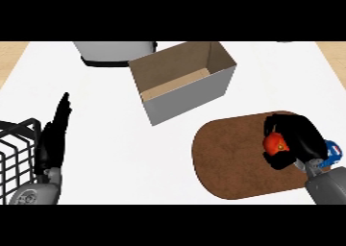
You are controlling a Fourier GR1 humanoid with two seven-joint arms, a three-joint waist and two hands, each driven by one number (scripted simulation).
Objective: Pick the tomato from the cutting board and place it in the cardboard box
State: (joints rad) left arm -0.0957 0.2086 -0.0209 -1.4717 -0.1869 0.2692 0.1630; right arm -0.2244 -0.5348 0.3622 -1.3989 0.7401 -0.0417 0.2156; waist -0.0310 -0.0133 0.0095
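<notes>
A red tomato (275,143) lies on the right part of the round brown cutting board (226,163). My right hand (301,137) is curled round the tomato, fingers over its top and thumb below, hiding part of it. The open cardboard box (183,81) stands behind the board, up and to the left, with nothing visible inside. My left hand (54,137) rests at the left with straight fingers pointing up, holding nothing.
A black wire basket (13,153) sits at the lower left edge beside my left hand. A grey container with a dark base (112,53) stands behind the box at the top. White counter lies between the box and the left hand.
</notes>
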